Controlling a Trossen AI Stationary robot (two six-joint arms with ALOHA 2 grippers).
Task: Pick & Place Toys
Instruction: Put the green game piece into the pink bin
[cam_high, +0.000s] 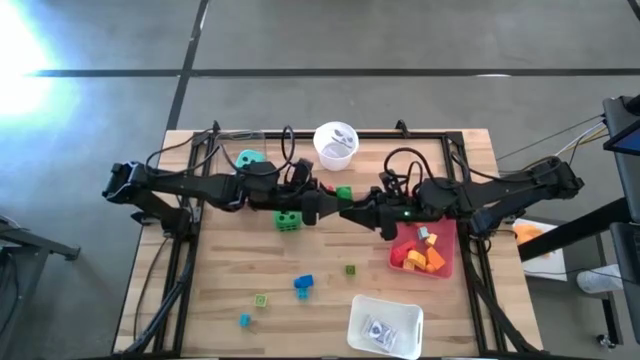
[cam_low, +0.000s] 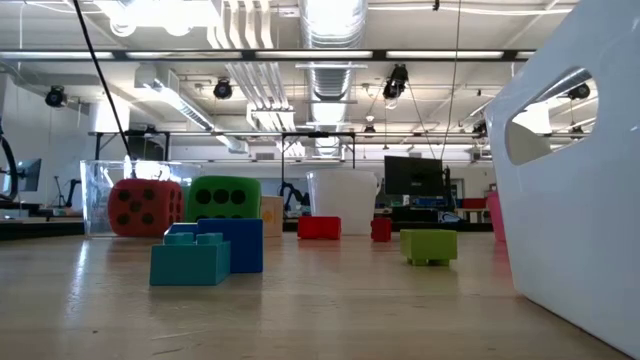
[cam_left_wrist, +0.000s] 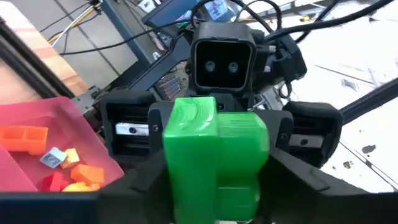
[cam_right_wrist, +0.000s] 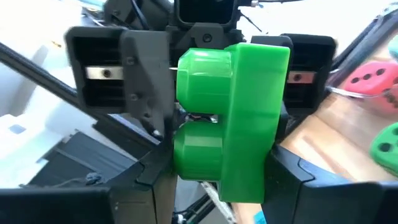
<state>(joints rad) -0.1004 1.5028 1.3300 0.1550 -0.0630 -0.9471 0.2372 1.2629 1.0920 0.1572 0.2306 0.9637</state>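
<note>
Both arms reach level toward each other high over the table's middle and meet at a green brick (cam_left_wrist: 214, 155) (cam_right_wrist: 249, 118) with two studs. My right gripper (cam_high: 356, 213) (cam_right_wrist: 221, 186) comes from the table's right and is shut on it. My left gripper (cam_high: 330, 210) (cam_left_wrist: 217, 202) comes from the left and is open, its fingers close on either side of the brick. A green die (cam_high: 288, 219), a teal die (cam_high: 247, 158) and loose small bricks (cam_high: 303, 285) rest on the wood. A red die (cam_low: 145, 207) shows in the low view. My right gripper pinches the green brick between its two fingers, one on the studded face (cam_right_wrist: 186, 155) and one on the opposite face (cam_right_wrist: 280, 155). The fingers come level from the table's right. The brick is lifted clear of the table, on its side, studs pointing sideways.
A pink tray (cam_high: 447, 268) holding orange, yellow and red bricks sits under my right arm. A white cup (cam_high: 336, 143) stands at the far edge, and a white tray (cam_high: 385, 325) at the near edge. Black frame rails (cam_high: 190, 250) run along both table sides.
</note>
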